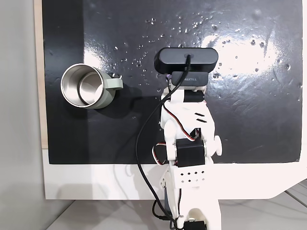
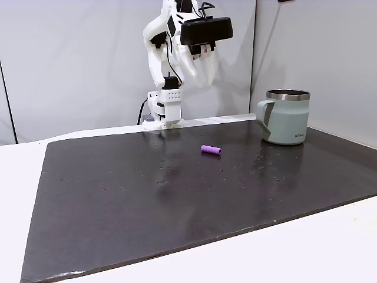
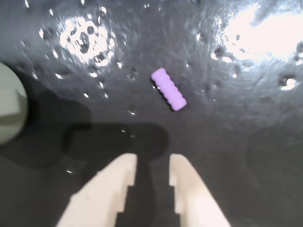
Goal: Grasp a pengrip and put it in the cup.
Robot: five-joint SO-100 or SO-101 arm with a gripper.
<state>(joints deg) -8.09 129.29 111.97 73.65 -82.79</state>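
pengrip (image 2: 210, 150) on mat (image 2: 177, 194), cup (image 2: 286, 117) right behind it in a fixed view

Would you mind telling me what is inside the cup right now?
In a fixed view from above, the cup shows only bare shiny steel inside; part of its floor is hidden by the near wall. The pengrip lies on the mat.

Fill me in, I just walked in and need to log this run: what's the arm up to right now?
The white arm is raised above the black mat, and its gripper is open and holding nothing. The purple pengrip lies on its side on the mat, just ahead of the fingertips in the wrist view, not yet grasped. The steel cup stands upright and apart from it, to the right in a fixed view. Nothing can be seen inside it.
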